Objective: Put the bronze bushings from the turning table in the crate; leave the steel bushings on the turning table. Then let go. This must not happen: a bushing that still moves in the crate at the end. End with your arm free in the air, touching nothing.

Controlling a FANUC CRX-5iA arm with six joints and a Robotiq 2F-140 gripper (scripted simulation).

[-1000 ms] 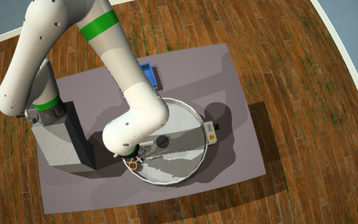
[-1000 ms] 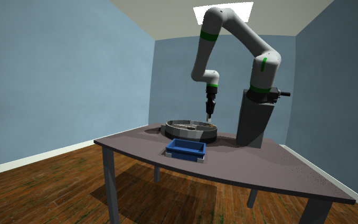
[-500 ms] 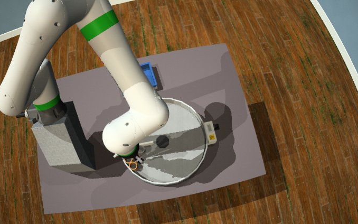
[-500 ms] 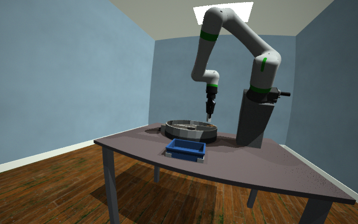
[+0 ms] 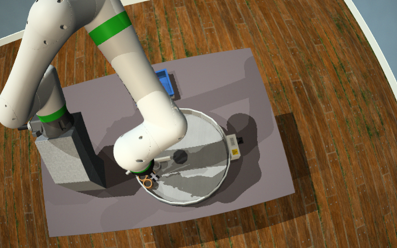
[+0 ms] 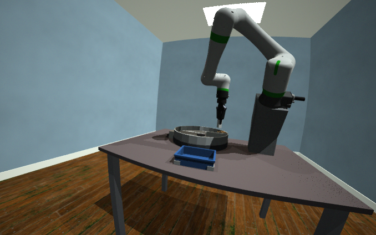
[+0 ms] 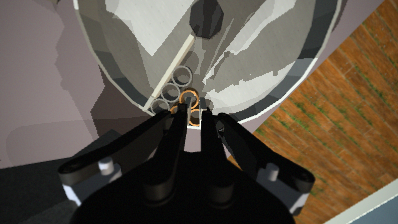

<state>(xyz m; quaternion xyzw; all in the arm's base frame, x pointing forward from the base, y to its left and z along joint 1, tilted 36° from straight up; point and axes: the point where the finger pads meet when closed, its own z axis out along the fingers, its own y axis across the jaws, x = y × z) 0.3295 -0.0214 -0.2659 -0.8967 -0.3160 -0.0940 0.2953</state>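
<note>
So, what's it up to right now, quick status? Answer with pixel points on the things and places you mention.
Tool (image 5: 154, 176) (image 6: 219, 126) (image 7: 195, 104) nearly closed, nothing held, above the turning table (image 5: 206, 129) (image 6: 195, 141) (image 7: 280, 30). Bronze bushings (image 5: 147, 188) (image 6: 221, 132) (image 7: 189, 90) still to crate. Steel bushings (image 5: 160, 166) (image 7: 191, 75) crowd close beside them.

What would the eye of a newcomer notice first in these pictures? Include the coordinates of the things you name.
Probably the big white arm (image 5: 163, 113) (image 6: 220, 44), which bends high over the table (image 5: 212, 71) (image 6: 242, 172). Next may come the round turning table (image 5: 226, 159) (image 6: 194, 140) (image 7: 327, 37), with orange-toned bronze bushings (image 5: 147, 183) (image 7: 189, 91) near its rim, below the gripper (image 5: 154, 176) (image 6: 219, 126) (image 7: 195, 104). The bright blue crate (image 5: 170, 84) (image 6: 194, 159) also stands out, beside the turning table.
</note>
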